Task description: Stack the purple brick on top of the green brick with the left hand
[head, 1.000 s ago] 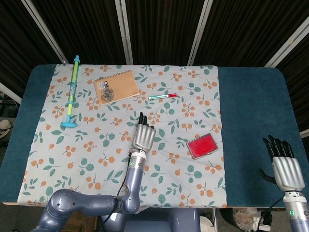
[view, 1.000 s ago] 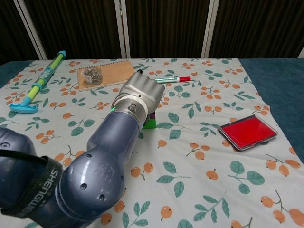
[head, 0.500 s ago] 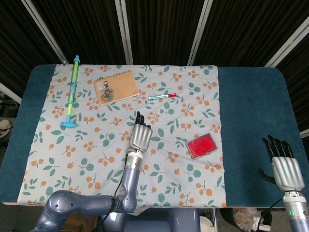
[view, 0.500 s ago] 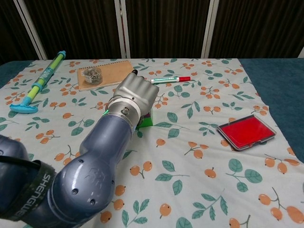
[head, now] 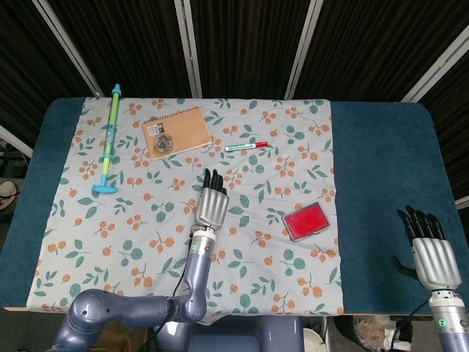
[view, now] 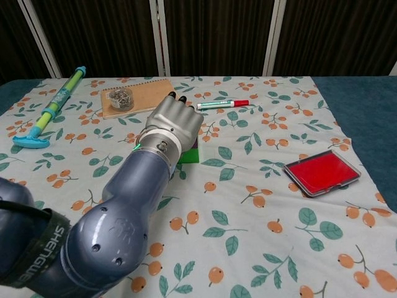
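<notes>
The left hand (head: 212,204) is seen from behind in both views, its metal back turned to the cameras and its dark fingertips (head: 212,175) pointing away toward the far edge of the table. The forearm is stretched forward from the near left, filling the lower left of the chest view. The hand (view: 172,121) is lowered over the bricks near the middle of the floral cloth (head: 278,139). The fingers are extended and not closed on anything, though the palm is hidden behind the back of the hand.

Just beside the hand, on its right, a green brick (view: 190,154) is partly shown in the chest view, resting on the cloth. A dark sliver above it may be the purple brick, but it is too much covered to be made out. In the head view both bricks are hidden under the hand.

Beyond the hand, a red-capped marker (head: 246,146) is laid on the cloth, and to the left of that a spiral notebook (head: 176,131) with a small round tin (view: 120,97) on it. Further left a turquoise tube-shaped toy (head: 109,139) is laid lengthwise. To the right of the hand a red flat case (head: 305,221) is seen.

The right hand (head: 432,253) is held well to the right of the cloth, over the bare blue table (head: 381,161), fingers extended, slightly apart and holding nothing; its forearm is cut off by the lower edge.
</notes>
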### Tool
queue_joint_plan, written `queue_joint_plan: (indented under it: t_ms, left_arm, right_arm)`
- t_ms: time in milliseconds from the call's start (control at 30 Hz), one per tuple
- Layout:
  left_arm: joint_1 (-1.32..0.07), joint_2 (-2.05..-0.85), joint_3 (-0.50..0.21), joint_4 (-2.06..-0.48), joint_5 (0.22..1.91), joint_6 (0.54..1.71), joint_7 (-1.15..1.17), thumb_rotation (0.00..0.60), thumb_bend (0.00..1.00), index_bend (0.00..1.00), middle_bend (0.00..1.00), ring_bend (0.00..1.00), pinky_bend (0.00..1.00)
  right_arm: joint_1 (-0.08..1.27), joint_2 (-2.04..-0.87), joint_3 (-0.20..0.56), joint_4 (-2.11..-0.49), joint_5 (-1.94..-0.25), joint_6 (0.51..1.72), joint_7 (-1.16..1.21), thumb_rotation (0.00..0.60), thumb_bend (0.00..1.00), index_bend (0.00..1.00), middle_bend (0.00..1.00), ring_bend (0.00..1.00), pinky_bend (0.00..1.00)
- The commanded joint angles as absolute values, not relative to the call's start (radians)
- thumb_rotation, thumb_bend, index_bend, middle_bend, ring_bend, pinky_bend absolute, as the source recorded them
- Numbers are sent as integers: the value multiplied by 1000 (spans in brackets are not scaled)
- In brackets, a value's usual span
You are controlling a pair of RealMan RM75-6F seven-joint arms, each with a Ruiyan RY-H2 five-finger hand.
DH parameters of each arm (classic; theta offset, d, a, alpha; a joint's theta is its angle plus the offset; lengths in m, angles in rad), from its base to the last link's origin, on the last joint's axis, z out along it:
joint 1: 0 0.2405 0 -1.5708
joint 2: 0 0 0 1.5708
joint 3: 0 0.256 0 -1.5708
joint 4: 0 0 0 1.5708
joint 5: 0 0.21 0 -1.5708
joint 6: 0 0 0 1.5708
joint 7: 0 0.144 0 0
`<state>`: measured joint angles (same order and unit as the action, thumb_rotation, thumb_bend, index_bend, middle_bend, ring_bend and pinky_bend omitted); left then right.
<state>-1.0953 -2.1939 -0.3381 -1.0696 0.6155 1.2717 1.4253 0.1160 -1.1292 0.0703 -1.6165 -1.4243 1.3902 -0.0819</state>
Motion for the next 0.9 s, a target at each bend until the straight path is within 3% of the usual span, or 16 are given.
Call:
queue_joint_plan:
  t_ms: [33,300,533,900]
  left_arm:
    - [-1093,-2192,-337,-1074,618,1273,1434,600,484,237,79,0,0]
    - [-1085,-2162,-346,-1144,647,1296,1429,600,484,200,46,0,0]
    - [-1051,-2051,-342,-1314,687,1372,1452,600,484,177,5,0,0]
    - [-1029,-1992,-319,-1386,707,1383,1438,600,485,112,0,0,0]
  right_arm:
    - [116,-1129,71,-1616,-1424,1391,-81,600,250,65,12,1,0]
    - [116,-1128,71,-1614,-1423,1388,-74,600,250,65,12,1,0]
    - [119,-1131,67,-1625,-1429,1388,-93,600,249,65,12,1,0]
    - [122,-1133,68,-1629,-1423,1380,-101,600,250,65,12,1,0]
